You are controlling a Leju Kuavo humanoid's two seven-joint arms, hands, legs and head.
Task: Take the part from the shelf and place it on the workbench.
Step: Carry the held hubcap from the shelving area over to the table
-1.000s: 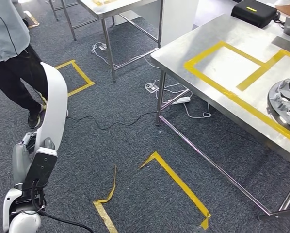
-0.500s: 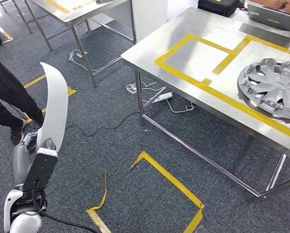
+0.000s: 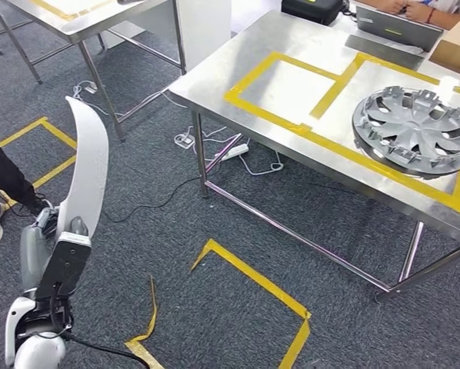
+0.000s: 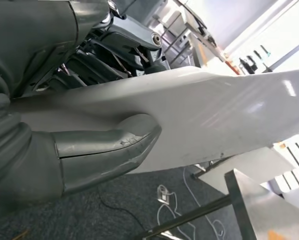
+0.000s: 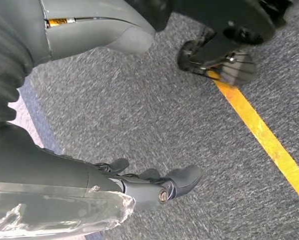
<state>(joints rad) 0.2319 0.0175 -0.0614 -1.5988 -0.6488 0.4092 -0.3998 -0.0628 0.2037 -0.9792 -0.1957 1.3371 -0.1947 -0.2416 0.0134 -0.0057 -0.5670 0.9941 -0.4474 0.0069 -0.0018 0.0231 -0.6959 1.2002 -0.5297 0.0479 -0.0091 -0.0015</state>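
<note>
- Workbench (image 3: 285, 92), steel with yellow tape outlines, stands ahead and right of the part; a hubcap (image 3: 415, 131) lies on it.
- White curved part (image 3: 87, 165) stands upright, long axis vertical, well short of the workbench.
- Left hand (image 4: 102, 150) grips its lower end.
- Right hand (image 5: 148, 187) hangs over carpet, fingers apart, empty.

Smooth glossy white plastic part (image 3: 87, 165), brushed stainless-steel workbench (image 3: 285, 92) with dull sheen, matt silver-grey plastic wheel cover (image 3: 416, 131), rough dark grey carpet (image 3: 228, 307), shiny yellow tape lines (image 3: 257, 280), matt grey plastic thumb on left hand (image 4: 102, 152), polished metal table legs (image 3: 200, 154)
</note>
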